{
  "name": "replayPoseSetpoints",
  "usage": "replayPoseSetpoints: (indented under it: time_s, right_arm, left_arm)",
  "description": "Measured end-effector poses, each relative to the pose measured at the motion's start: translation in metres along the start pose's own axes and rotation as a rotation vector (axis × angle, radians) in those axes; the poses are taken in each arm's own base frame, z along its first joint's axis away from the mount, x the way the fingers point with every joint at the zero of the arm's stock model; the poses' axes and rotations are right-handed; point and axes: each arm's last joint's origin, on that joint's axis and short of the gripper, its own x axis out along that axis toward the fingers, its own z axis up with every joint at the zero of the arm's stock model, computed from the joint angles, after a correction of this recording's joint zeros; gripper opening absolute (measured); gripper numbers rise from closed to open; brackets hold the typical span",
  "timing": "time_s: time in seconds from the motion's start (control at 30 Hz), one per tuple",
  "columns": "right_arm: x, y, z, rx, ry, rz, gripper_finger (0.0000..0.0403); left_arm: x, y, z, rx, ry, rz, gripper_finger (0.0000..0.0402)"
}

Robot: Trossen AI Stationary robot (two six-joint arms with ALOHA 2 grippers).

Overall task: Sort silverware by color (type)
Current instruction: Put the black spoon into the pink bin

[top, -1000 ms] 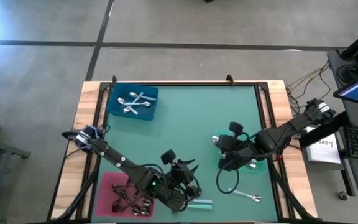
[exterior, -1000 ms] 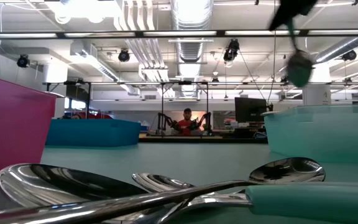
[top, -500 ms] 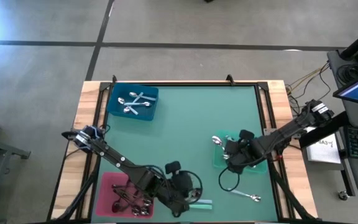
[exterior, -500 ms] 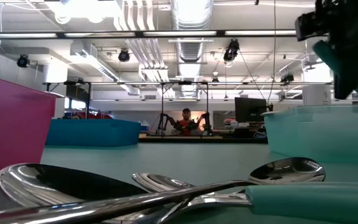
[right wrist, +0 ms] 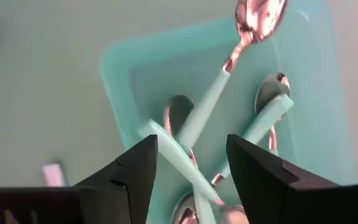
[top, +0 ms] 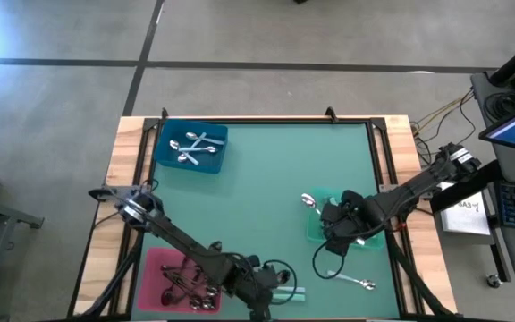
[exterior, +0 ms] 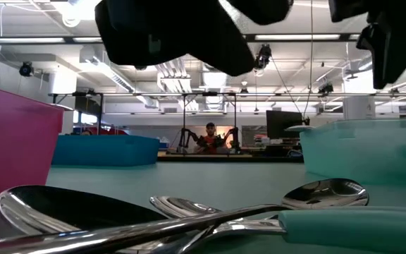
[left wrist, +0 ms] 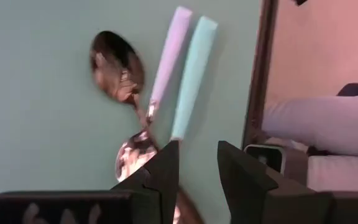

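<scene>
A mint-handled and a pale lavender-handled spoon lie side by side on the green mat near the front edge (top: 289, 291). My left gripper (left wrist: 197, 168) hovers open just over them and touches nothing; it shows dark in the low view (exterior: 175, 35). My right gripper (right wrist: 191, 149) stands open above the green tray (top: 369, 234), where several mint-handled spoons (right wrist: 253, 127) lie. One of them (right wrist: 263, 15) leans over the tray's rim with its bowl outside (top: 308, 199). A pale lavender-handled spoon (top: 358, 283) lies on the mat in front of the tray.
A blue tray (top: 192, 148) with silver spoons sits far left. A pink tray (top: 181, 277) with black-handled spoons sits near left, beside my left arm. A loose cable (top: 329, 259) loops under my right arm. A person (exterior: 210, 132) sits far behind the table.
My right gripper has carried a mint-handled spoon down over the green tray and let it go; the spoon no longer hangs from it in the low view. My left gripper has moved toward the near edge, down over the mint-handled and the pale lavender-handled spoon.
</scene>
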Motion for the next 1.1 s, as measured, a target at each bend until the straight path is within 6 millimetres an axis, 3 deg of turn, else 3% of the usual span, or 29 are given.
replayPoseSetpoints:
  time_s: [0.17,0.37,0.5,0.77,0.97,1.1]
  right_arm:
    - [-0.01,0.003,0.005,0.007,-0.027,0.031,0.0179]
    - [-0.013,0.004,0.007,0.015,-0.033,0.038,0.0171]
    - [-0.013,0.004,0.007,0.018,-0.034,0.039,0.0171]
    - [-0.013,0.004,0.007,0.014,-0.035,0.041,0.0166]
    - [-0.013,0.004,0.007,-0.001,-0.036,0.04,0.0164]
    - [-0.013,0.004,0.007,-0.006,-0.036,0.04,0.0161]
  left_arm:
    - [0.008,-0.002,-0.008,0.018,0.006,0.027,0.0094]
    - [0.042,0.008,-0.025,0.042,0.053,0.115,0.0094]
    - [0.049,0.008,-0.027,0.041,0.047,0.127,0.0094]
    - [0.05,0.013,-0.025,0.041,0.01,0.182,0.0086]
    - [0.051,0.013,-0.025,0.036,0.033,0.164,0.0018]
    - [0.048,0.013,-0.024,0.022,0.048,0.146,0.0009]
